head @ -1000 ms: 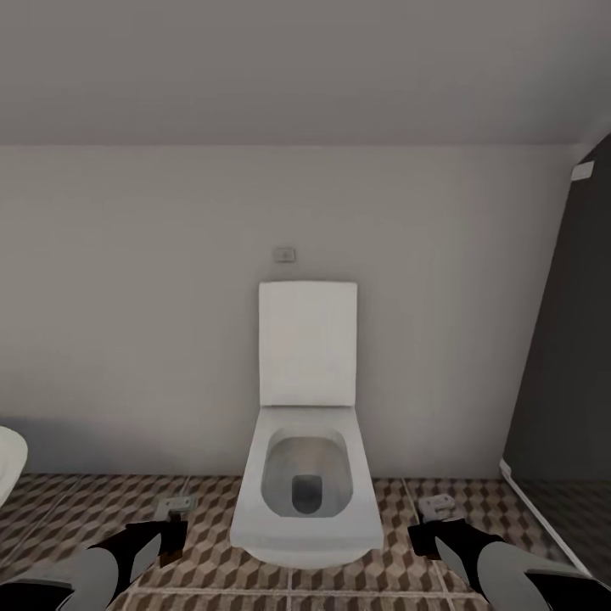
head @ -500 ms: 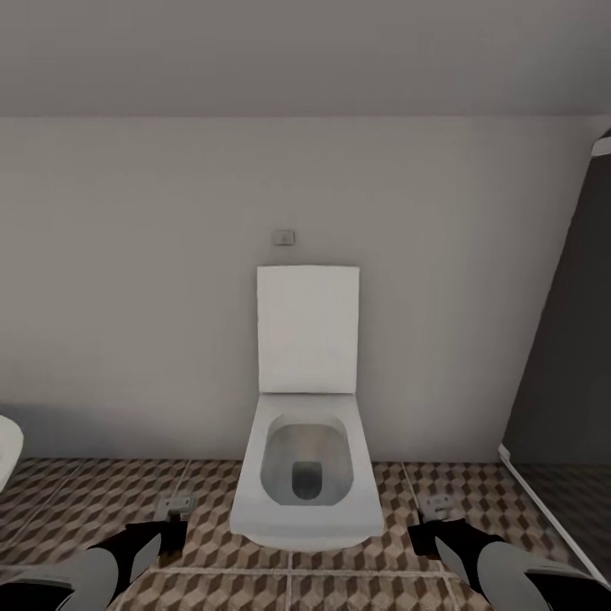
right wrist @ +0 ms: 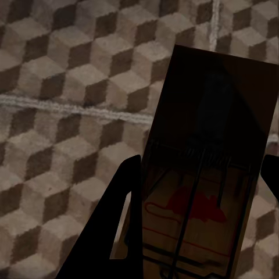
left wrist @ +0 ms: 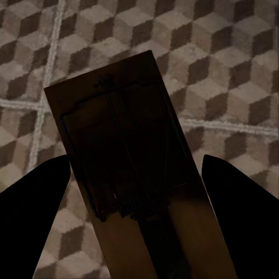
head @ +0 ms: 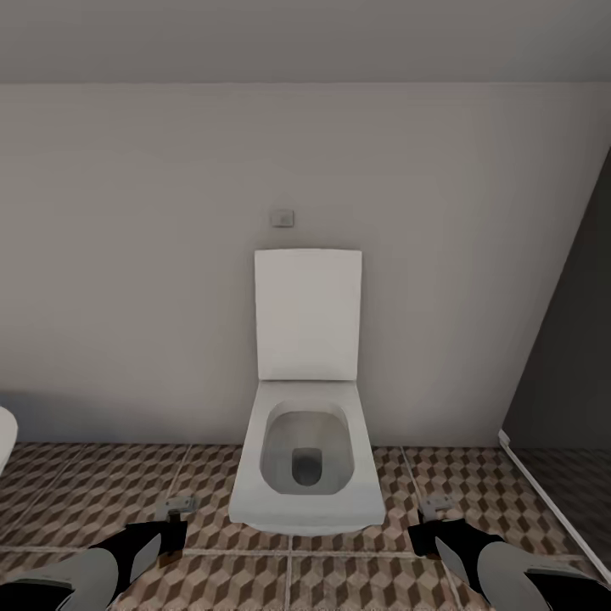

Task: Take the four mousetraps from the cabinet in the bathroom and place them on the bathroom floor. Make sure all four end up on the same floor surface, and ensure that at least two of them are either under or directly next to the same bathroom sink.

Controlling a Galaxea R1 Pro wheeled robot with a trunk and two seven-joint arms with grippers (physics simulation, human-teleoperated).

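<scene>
Head view: left pincer (head: 176, 507) and right pincer (head: 434, 507) each clamped on a mousetrap (left wrist: 131, 174) (right wrist: 206, 174), boards running out lengthwise between the fingers above the floor (head: 102, 492), either side of toilet (head: 307, 475).

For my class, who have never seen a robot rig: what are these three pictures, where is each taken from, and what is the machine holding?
These are simulator renders from a two-armed wheeled robot. The head camera looks down over both arms at a white toilet on the patterned bathroom floor. The other two cameras sit near each arm's jaws. The left gripper holds a brown wooden mousetrap above the tiles. The right gripper holds a second mousetrap, with a red mouse picture printed on it.
</scene>
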